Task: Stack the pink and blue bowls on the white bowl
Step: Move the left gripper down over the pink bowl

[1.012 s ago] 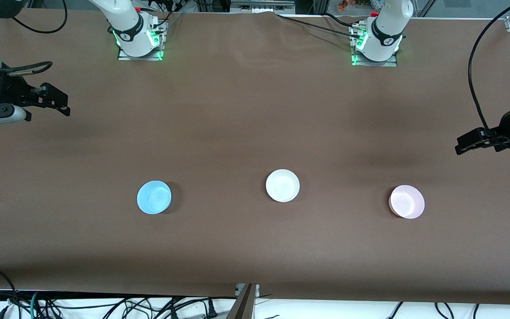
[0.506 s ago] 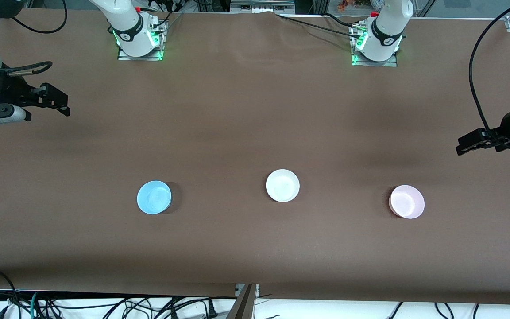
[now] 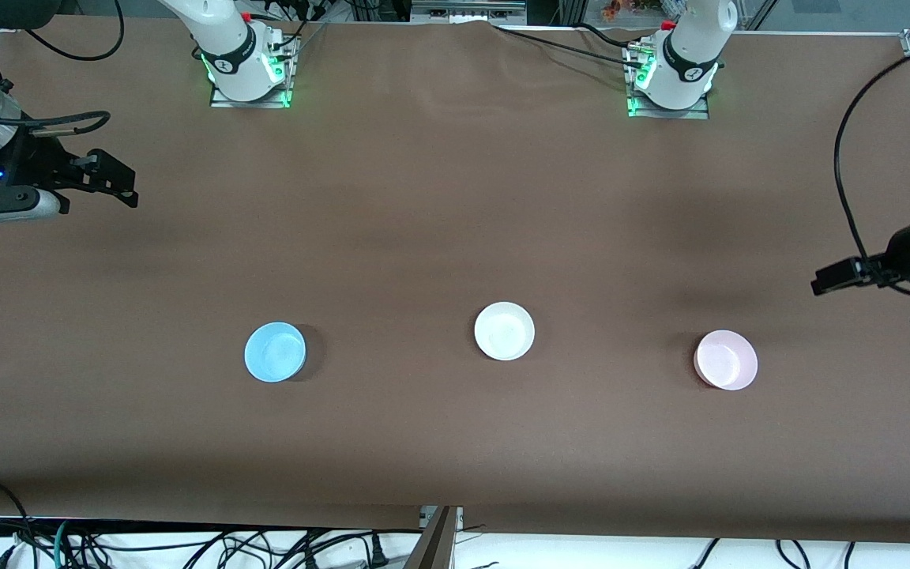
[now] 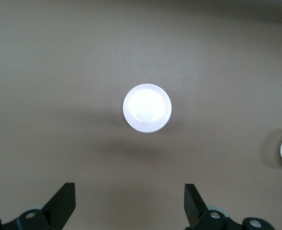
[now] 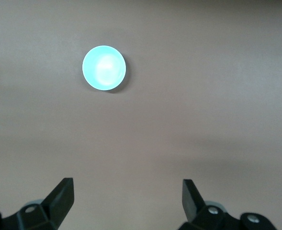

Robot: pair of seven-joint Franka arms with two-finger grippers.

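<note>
Three separate bowls, blue bowl [image 3: 275, 352], white bowl [image 3: 504, 331], pink bowl [image 3: 727, 359], left tool [image 3: 822, 281] and right tool [image 3: 125, 190] spread apart.

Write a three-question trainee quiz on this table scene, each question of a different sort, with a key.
1. True or false: the pale pink plastic bowl already sits in the plain white plastic bowl.
2. Which bowl lies toward the right arm's end of the table? A) pink B) white C) the sky blue plastic bowl
3. Fill in: the left end effector and right end effector are both ____.

Key: 1 false; 2 C; 3 open.
</note>
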